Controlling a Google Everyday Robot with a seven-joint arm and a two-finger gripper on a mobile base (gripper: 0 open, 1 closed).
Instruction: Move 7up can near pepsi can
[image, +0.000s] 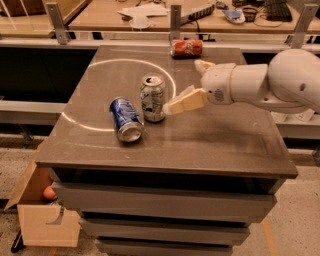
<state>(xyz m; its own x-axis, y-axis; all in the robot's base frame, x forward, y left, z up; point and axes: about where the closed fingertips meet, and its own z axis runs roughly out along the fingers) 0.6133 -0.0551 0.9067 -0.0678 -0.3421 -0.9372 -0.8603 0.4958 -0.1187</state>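
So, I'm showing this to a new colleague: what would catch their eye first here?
Mid-table, an upright silvery-white and green 7up can stands right beside a dark blue pepsi can that lies on its side. The white arm's gripper hangs just right of the upright can, jaws open. A red can lies on its side at the far edge of the grey-brown table.

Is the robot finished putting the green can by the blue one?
Looks nearly done: the 7up can stands upright beside the pepsi can, which lies on its side. The pincer is open just beside the 7up can, holding nothing. Left: probably only backing the arm away.
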